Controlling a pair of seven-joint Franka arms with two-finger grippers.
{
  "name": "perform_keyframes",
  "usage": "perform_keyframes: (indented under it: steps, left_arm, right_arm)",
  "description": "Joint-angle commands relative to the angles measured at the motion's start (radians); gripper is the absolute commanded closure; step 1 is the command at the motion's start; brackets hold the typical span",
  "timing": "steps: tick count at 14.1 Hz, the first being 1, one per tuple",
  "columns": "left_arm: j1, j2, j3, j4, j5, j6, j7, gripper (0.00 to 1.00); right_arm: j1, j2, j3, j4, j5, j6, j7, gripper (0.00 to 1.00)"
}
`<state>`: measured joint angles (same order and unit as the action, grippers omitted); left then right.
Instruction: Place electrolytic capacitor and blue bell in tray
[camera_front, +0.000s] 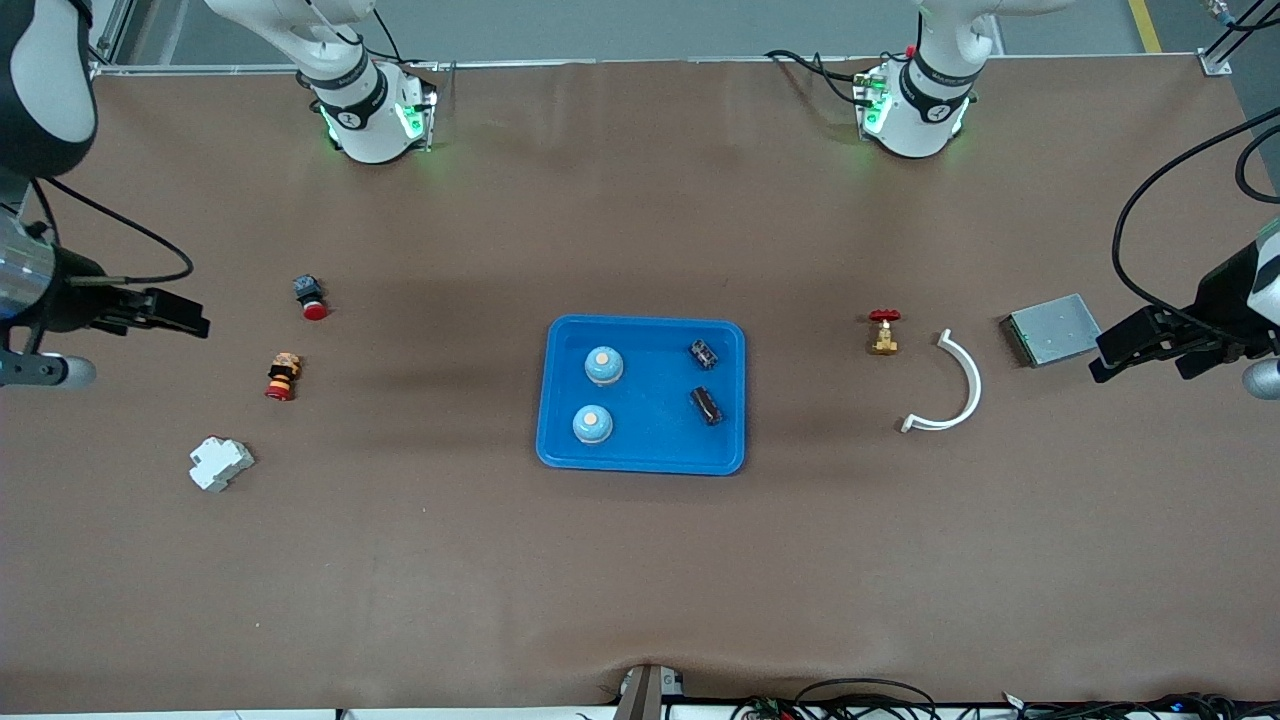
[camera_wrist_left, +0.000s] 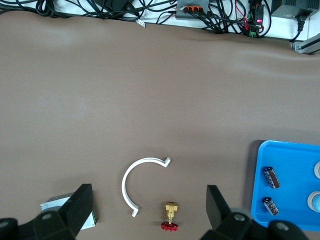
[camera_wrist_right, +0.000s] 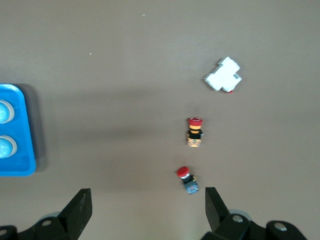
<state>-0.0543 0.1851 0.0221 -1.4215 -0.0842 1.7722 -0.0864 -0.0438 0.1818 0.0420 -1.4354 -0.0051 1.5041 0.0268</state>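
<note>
1. I am holding my left gripper (camera_front: 1140, 350) wide open and empty, over the table's edge at the left arm's end, just beside the grey plate (camera_front: 1052, 329)

2. I am holding my right gripper (camera_front: 170, 312) just as wide and just as empty, over the edge at the right arm's end; both arms are clear of the work, the right still drawing back

3. The tray (camera_front: 641, 455) is sitting mid-table, and everything the task names is already lying in it: two bells (camera_front: 604, 365) along the side toward the right arm, two capacitors (camera_front: 706, 405) along the side toward the left arm. I am judging the placing as done

4. Risk one: I am going back into the tray for no reason, and my fingers are knocking a capacitor; it is a small cylinder on its side, so it is likely rolling to the rim

5. Risk two: I am mistaking a red-capped button (camera_front: 311, 297) near the right gripper for a task part, and carrying it in

6. Risk three: my left gripper, dropping or sweeping inward, is catching the plate, the white arc (camera_front: 953, 385) or the valve (camera_front: 883, 332) and dragging one toward the tray

7. Risk four: a rough nudge on the rim is sliding the tray and jostling the bells
</note>
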Motion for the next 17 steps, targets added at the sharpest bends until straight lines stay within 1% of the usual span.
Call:
perform_keyframes:
  steps: [1,3,8,10,13,17]
  left_arm:
    - [-0.004,-0.009,0.006,-0.011,-0.019,0.009,-0.019,0.0]
    - [-0.004,-0.009,0.004,-0.01,-0.019,0.026,-0.029,0.0]
    - [-0.002,-0.009,-0.022,-0.016,-0.011,0.036,-0.082,0.0]
    - [0.013,-0.012,-0.033,-0.02,-0.008,0.036,-0.081,0.0]
    - [0.05,-0.015,-0.074,-0.031,-0.003,0.036,-0.07,0.0]
    - [0.051,-0.018,-0.077,-0.034,0.004,0.036,-0.067,0.0]
  right_arm:
    - [0.002,-0.044,-0.039,0.021,-0.016,-0.039,-0.082,0.0]
    - [0.025,-0.07,-0.1,0.021,-0.003,-0.039,-0.12,0.0]
    - [0.024,-0.101,-0.099,0.02,0.007,-0.022,-0.108,0.0]
    - [0.022,-0.104,-0.103,0.018,0.039,-0.021,-0.102,0.0]
    - [0.022,-0.114,-0.099,0.018,0.04,-0.008,-0.096,0.0]
    - [0.027,-0.119,-0.097,0.012,0.045,-0.005,-0.076,0.0]
